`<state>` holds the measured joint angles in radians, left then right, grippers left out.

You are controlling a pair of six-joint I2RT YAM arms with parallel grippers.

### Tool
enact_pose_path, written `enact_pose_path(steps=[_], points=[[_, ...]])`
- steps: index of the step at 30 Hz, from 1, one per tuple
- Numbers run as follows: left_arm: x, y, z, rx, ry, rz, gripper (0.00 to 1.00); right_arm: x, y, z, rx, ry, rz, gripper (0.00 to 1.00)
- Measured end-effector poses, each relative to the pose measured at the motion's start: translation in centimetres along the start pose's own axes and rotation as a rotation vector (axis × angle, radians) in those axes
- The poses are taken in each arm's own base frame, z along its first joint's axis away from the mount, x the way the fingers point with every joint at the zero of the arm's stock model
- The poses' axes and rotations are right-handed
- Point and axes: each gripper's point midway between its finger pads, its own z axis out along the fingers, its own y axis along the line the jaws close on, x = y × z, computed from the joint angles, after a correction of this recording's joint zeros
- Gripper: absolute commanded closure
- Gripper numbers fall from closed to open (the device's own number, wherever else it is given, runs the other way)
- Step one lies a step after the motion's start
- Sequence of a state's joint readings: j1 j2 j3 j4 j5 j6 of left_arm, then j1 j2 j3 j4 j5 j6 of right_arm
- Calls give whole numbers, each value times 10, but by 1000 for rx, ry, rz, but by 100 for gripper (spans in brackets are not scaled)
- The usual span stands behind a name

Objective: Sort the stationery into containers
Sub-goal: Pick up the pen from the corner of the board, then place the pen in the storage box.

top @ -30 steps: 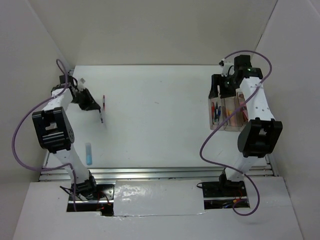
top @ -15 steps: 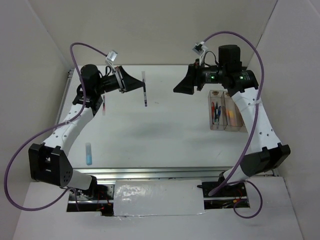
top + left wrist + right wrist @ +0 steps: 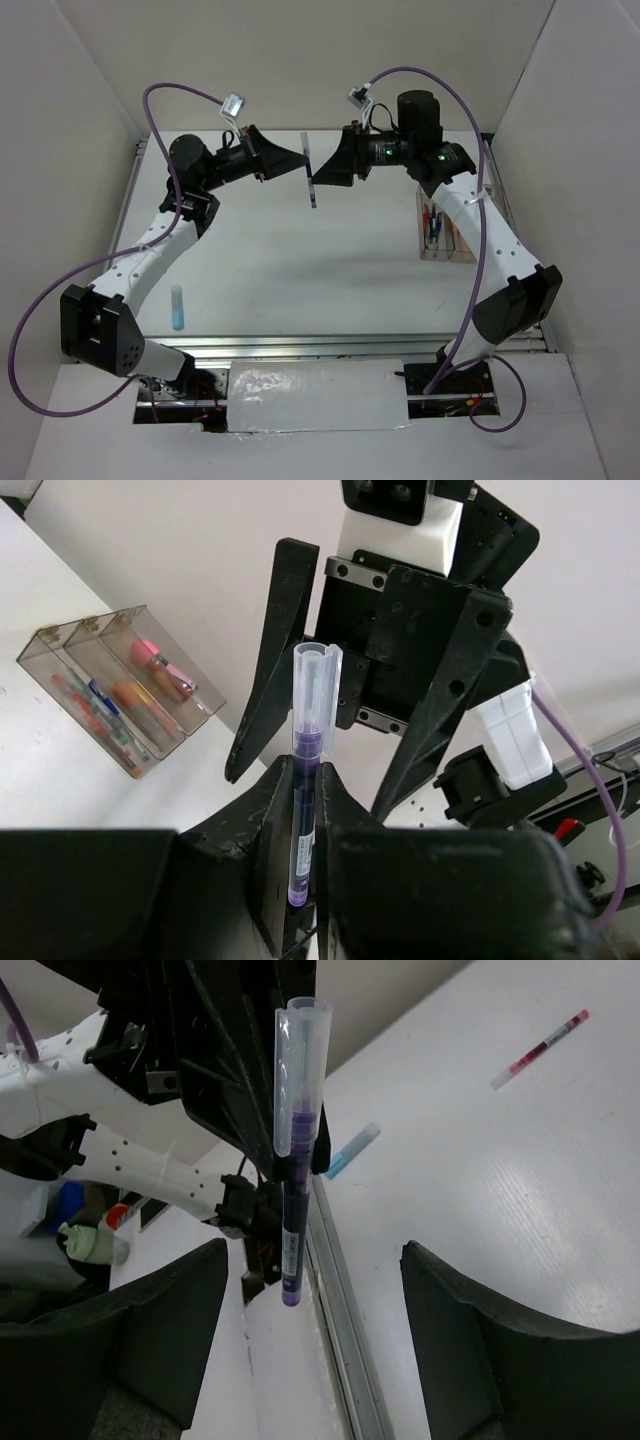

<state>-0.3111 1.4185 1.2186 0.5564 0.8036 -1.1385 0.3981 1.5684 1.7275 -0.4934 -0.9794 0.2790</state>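
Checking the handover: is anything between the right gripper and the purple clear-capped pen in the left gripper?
Nothing visible does: the open right gripper points straight at the purple clear-capped pen, its jaws spread either side.

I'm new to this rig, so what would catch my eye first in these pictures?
In mid-air at centre, the left claw grips a purple pen, and the open right claw faces it. Clear bins holding a few pens sit at the right edge; a light-blue marker lies near left.
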Motion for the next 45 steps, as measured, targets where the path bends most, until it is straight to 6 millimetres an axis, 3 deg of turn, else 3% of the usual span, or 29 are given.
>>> enact_pose_path(steps=[2, 5, 10, 11, 13, 14, 17, 20, 25, 30, 34, 38, 41, 45], points=[[0, 0, 0, 1, -4, -12, 100, -1, -1, 4, -7, -3, 6, 28], [2, 3, 0, -5, -7, -24, 99, 2, -4, 13, -19, 9, 25, 46], [5, 8, 0, -17, -9, -33, 98, 11, -9, 26, -34, 38, 63, 62], [6, 11, 0, -25, -11, -41, 97, 11, -8, 26, -35, 39, 64, 74], [8, 16, -1, -38, -15, -51, 92, 11, -8, 26, -39, 39, 63, 88], [8, 16, -1, -38, -15, -54, 80, 11, -9, 26, -34, 39, 66, 97], [8, 22, -3, -62, -16, -59, 1, 11, -10, 26, -30, 37, 62, 100], [8, 40, -8, -157, 19, -87, 1, 10, -18, 19, -9, 29, 49, 100], [-38, 72, -31, -360, 34, 97, 1, 16, -58, -21, 176, 10, 33, 100], [-65, 110, -72, -588, 61, 261, 1, 40, -138, -106, 602, 24, 21, 100], [-61, 148, -111, -692, 101, 283, 1, 65, -194, -171, 892, 88, 73, 100], [-64, 188, -147, -826, 100, 266, 1, 94, -241, -222, 1087, 173, 154, 100], [-65, 209, -159, -968, 106, 324, 1, 124, -272, -245, 1163, 261, 240, 100], [-57, 222, -152, -1045, 164, 418, 1, 158, -299, -252, 1196, 363, 325, 100]])
